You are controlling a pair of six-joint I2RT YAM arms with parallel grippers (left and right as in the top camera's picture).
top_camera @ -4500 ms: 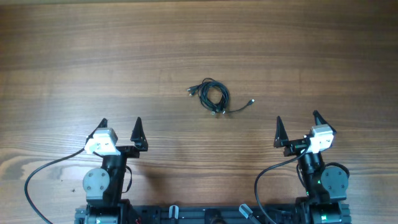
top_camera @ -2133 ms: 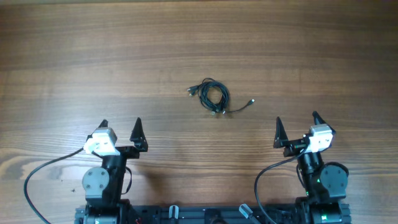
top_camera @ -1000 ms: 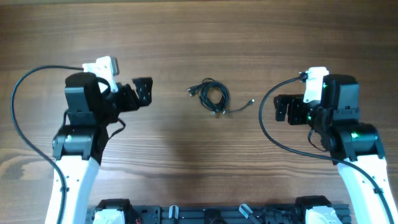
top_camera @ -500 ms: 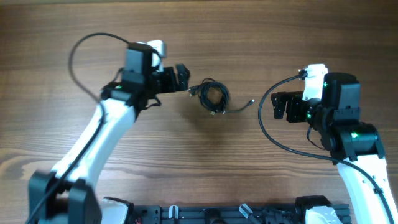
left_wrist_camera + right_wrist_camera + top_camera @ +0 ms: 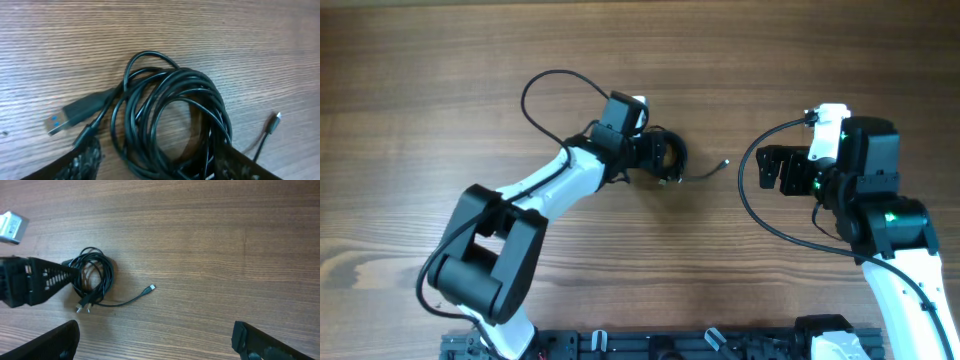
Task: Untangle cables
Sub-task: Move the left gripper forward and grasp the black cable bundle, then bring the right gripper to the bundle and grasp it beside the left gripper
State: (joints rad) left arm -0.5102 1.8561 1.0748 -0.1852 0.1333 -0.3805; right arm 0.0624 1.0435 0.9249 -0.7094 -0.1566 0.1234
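These cables (image 5: 170, 115) look light and floppy, so I'd pinch the outer loops near the USB plug (image 5: 62, 120); left gripper (image 5: 160, 161) is spread over them, right gripper (image 5: 156, 337) is spread too.

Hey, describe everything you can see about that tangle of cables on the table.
The cables are thin, glossy black cords wound into one loose, roughly round coil lying flat on the wooden table. A USB plug with a blue insert sticks out on one side; a loose tail ends in a small plug on the other. The open left gripper straddles the coil; whether it touches is unclear.
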